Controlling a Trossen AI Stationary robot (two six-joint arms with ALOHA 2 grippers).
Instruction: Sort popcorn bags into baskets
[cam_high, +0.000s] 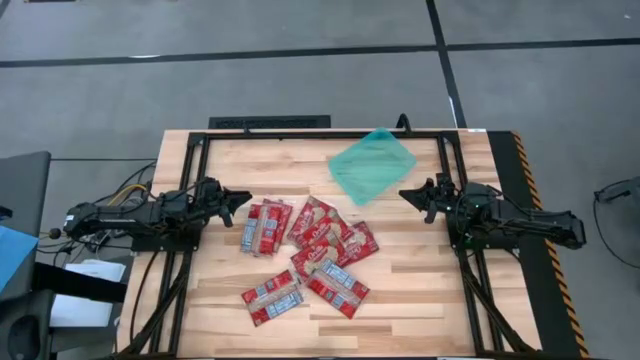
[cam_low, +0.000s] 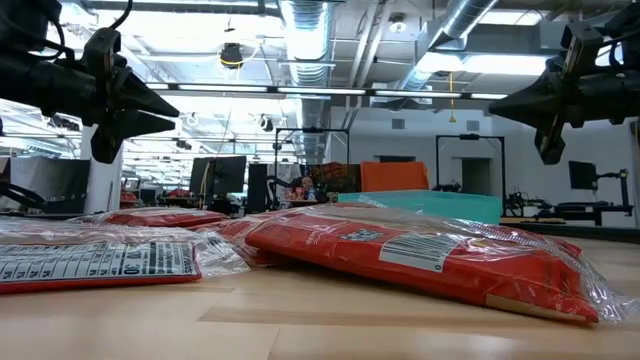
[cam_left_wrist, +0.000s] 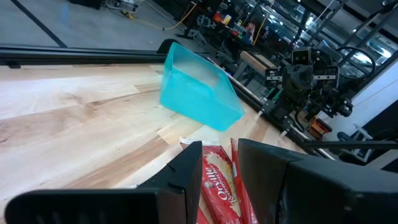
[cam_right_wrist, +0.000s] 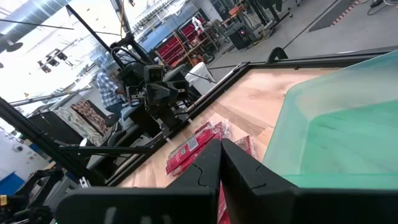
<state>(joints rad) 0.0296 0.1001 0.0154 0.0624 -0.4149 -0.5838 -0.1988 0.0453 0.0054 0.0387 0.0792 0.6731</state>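
Note:
Several red popcorn bags (cam_high: 310, 255) lie flat in a loose cluster on the middle of the wooden table, some overlapping; the low view shows them close up (cam_low: 420, 255). The teal tray (cam_high: 372, 165) rests on its base at the far middle of the table, turned diagonally, with nothing in it. My left gripper (cam_high: 243, 200) hovers above the table just left of the cluster, narrowly open, and a bag (cam_left_wrist: 219, 180) shows through its gap. My right gripper (cam_high: 403, 194) hovers at the tray's right corner (cam_right_wrist: 336, 137), shut.
Black frame rails (cam_high: 190, 180) run along the table's left, right and far sides. A yellow-black striped strip (cam_high: 530, 180) marks the right edge. Bare wood lies far left (cam_high: 260, 165) and near right (cam_high: 420, 300). A person (cam_right_wrist: 109, 87) stands beyond the table.

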